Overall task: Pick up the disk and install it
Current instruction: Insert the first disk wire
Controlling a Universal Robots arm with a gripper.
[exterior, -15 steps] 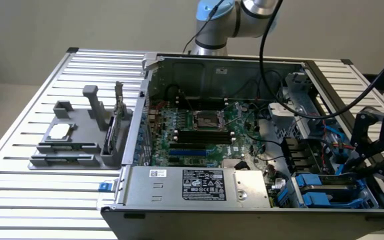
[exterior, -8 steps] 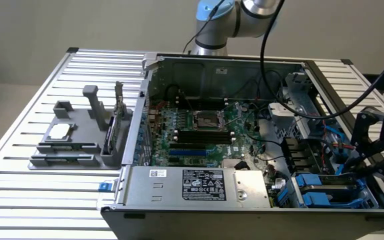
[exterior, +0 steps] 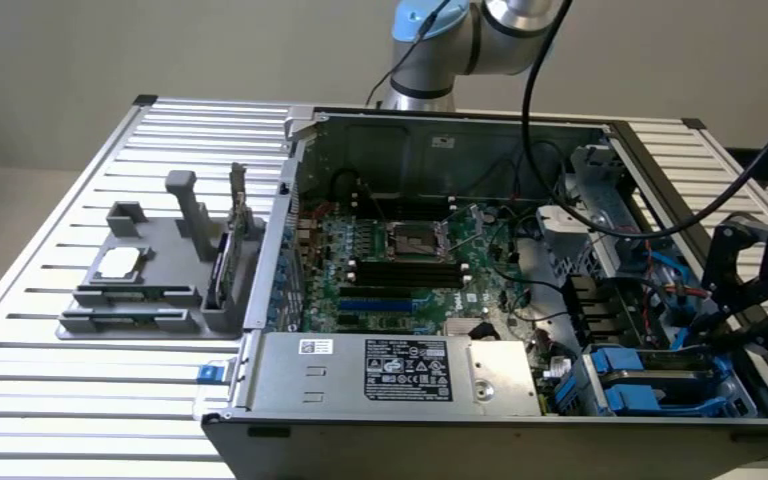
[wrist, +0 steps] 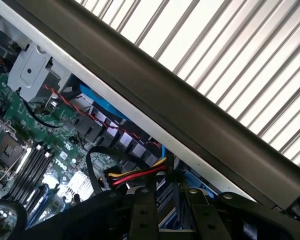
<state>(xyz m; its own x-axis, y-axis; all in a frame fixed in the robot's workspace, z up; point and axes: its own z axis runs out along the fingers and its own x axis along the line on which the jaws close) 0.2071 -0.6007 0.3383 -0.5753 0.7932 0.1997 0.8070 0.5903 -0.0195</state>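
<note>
1. Exterior view: my gripper [exterior: 720, 325] hangs over the computer case [exterior: 491, 452], at the case's corner on the exterior view's right.
2. The disk [exterior: 662, 366] lies in its blue frame inside the case, in that same corner, just under my gripper. The long power box [exterior: 398, 370] sits in the case near it.
3. I am not gripping the disk.
4. Wrist view: my gripper [wrist: 167, 220] is just inside the case's dark side wall [wrist: 190, 115].
5. Red and yellow wires [wrist: 140, 175] run inside the case, close to my gripper. The green board [wrist: 45, 135] lies on the case floor.
</note>
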